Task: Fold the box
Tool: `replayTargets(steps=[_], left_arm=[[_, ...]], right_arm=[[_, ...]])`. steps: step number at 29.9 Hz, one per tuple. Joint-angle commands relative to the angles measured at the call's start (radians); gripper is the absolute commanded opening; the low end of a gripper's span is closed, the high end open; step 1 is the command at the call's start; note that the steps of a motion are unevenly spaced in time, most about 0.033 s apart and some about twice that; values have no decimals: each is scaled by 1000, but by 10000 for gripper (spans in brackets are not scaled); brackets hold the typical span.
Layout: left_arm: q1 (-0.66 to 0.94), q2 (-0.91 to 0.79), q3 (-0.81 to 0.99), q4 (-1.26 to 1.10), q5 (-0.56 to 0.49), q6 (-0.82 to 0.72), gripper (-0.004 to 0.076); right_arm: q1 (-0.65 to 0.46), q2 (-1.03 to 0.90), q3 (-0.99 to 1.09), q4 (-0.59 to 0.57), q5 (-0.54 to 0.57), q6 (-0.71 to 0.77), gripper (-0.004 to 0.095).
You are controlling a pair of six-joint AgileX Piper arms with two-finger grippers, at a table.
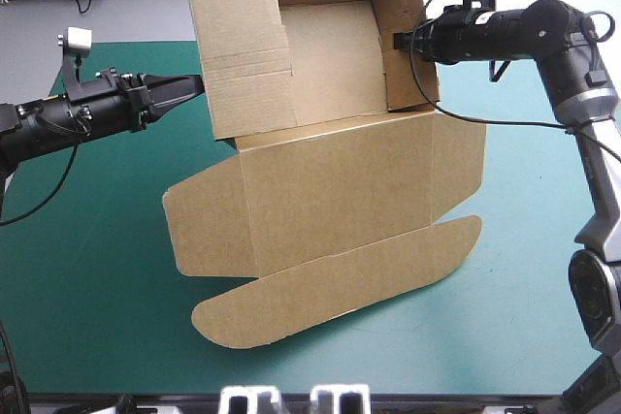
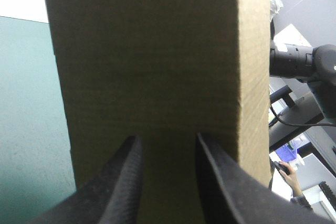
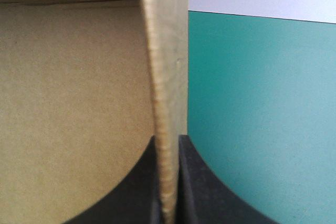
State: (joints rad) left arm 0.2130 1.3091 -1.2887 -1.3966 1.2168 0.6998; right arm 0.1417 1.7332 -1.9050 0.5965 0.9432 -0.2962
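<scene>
Black fingers [image 3: 199, 187] of the right gripper [image 3: 169, 140] are pressed all but together on the upright end wall of the brown corrugated-board box [image 1: 340, 176], with the sheet's edge rising straight from between them. The tray interior lies to one side of these fingers and the bare teal-green table cover [image 1: 97, 269] to the other. Black fingers [image 2: 126, 182] of the left gripper [image 2: 168, 137] are spread and hold nothing — the opposite wall, a tall brown panel, stands directly ahead of them and fills the gap. Whether the tips touch it cannot be told. The box sits between the two grippers, its tray's long axis running from one pair of fingers to the other. Its walls are raised but loose, and the lid with its rounded tuck flap is spread out away from both grippers, toward the table's near edge. Judgement: with the right end pinched, the free left gripper is the nearer to the unsecured panel, which lies square in front of it — a push or tuck there seems the step in hand.
</scene>
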Motion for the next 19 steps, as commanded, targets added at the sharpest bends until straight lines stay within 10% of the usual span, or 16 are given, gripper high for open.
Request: replayTargets(steps=[1,19], left_arm=[[-7,-32,-31,-89,69,-8,245],[-7,-32,-31,-75,66,26,314]], right_arm=[[1,-42,-31,74,-65,2,-14],[44,8,-31,104,-78,-26,-14]])
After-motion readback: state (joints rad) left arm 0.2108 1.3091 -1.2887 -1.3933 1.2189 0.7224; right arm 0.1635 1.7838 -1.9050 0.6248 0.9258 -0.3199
